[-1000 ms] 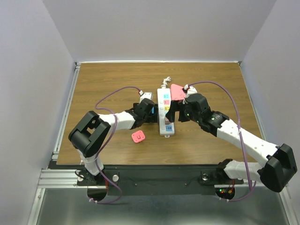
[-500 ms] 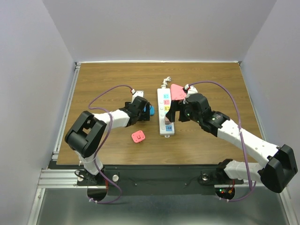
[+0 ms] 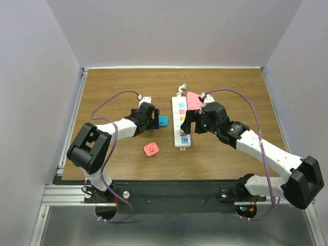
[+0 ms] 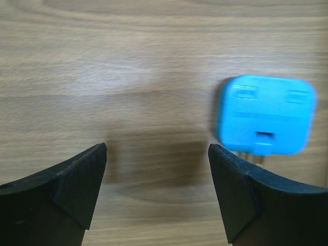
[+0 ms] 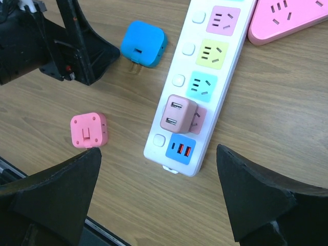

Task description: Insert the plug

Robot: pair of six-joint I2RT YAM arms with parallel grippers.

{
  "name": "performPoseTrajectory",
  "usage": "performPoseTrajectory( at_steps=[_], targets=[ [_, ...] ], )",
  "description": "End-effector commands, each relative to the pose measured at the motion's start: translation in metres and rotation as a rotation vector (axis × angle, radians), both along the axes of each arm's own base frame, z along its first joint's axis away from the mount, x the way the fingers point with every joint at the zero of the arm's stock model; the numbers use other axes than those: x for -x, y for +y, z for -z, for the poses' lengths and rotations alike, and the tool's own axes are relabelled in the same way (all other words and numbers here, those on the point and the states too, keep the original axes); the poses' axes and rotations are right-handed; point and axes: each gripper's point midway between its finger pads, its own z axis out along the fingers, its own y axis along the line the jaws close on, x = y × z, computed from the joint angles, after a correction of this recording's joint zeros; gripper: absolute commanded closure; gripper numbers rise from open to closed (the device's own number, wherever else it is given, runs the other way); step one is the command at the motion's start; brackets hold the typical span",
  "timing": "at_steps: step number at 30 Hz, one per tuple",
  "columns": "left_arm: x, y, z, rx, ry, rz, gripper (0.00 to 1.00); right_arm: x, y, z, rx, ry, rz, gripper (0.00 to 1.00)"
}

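A white power strip point(image 3: 180, 123) lies mid-table; it also shows in the right wrist view point(image 5: 200, 87). A mauve USB adapter point(image 5: 178, 114) sits tilted on it, over the pink socket. A blue plug point(image 3: 163, 121) lies loose on the wood just left of the strip, prongs showing at its near edge point(image 4: 265, 115). My left gripper point(image 3: 155, 120) is open and empty, the blue plug just beyond its right finger point(image 4: 233, 189). A pink plug point(image 3: 151, 149) lies nearer me. My right gripper point(image 3: 188, 123) is open and empty, hovering over the strip's near end point(image 5: 159, 154).
A pink triangular socket block point(image 3: 193, 100) lies beside the strip's far right end, with the strip's cable stub point(image 3: 180, 89) behind it. Purple cables loop over both arms. The table's edge rail point(image 3: 72, 123) runs along the left.
My left gripper has drawn back to the left from the blue plug beside the strip. The plug lies on the wood. The right arm has barely moved.
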Motion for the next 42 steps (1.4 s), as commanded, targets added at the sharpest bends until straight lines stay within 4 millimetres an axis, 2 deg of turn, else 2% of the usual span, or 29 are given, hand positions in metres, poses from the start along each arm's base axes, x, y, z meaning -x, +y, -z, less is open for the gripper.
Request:
performPoseTrajectory(
  at_steps=[1, 3, 4, 5, 8, 11, 16, 20, 28, 40, 42],
  targets=[
    [0.001, -0.048, -0.049, 0.193, -0.117, 0.111, 0.08, -0.01, 0.007, -0.015, -0.037, -0.045, -0.007, 0.02],
    [0.005, -0.066, -0.055, 0.228, -0.124, 0.142, 0.08, -0.011, 0.007, -0.016, -0.039, -0.047, -0.007, 0.02],
    [0.009, -0.081, -0.058, 0.246, -0.126, 0.168, 0.06, -0.012, 0.007, -0.017, -0.041, -0.047, -0.006, 0.02],
    [0.009, -0.087, -0.058, 0.252, -0.127, 0.171, 0.01, -0.013, 0.006, -0.017, -0.04, -0.046, -0.005, 0.02],
    [0.005, -0.095, -0.047, 0.248, -0.102, 0.168, 0.01, -0.012, 0.005, -0.019, -0.047, -0.048, -0.005, 0.01],
    [0.001, -0.09, -0.039, 0.21, -0.099, 0.137, 0.01, -0.01, 0.003, -0.021, -0.051, -0.053, -0.005, 0.0],
    [-0.007, -0.077, -0.039, 0.142, -0.123, 0.091, 0.01, -0.009, -0.001, -0.024, -0.056, -0.064, 0.001, 0.0],
    [-0.011, -0.074, -0.038, 0.118, -0.133, 0.085, 0.01, -0.009, -0.003, -0.022, -0.056, -0.059, 0.0, 0.0],
    [-0.016, -0.075, -0.018, 0.065, -0.104, 0.095, 0.01, -0.01, -0.003, -0.025, -0.063, -0.063, -0.003, 0.0],
    [-0.024, -0.075, -0.008, 0.005, -0.101, 0.132, 0.01, -0.011, -0.003, -0.024, -0.065, -0.06, 0.001, 0.0],
    [-0.022, -0.076, -0.004, 0.008, -0.09, 0.147, 0.08, -0.011, -0.004, -0.025, -0.066, -0.059, 0.003, 0.0]
  ],
)
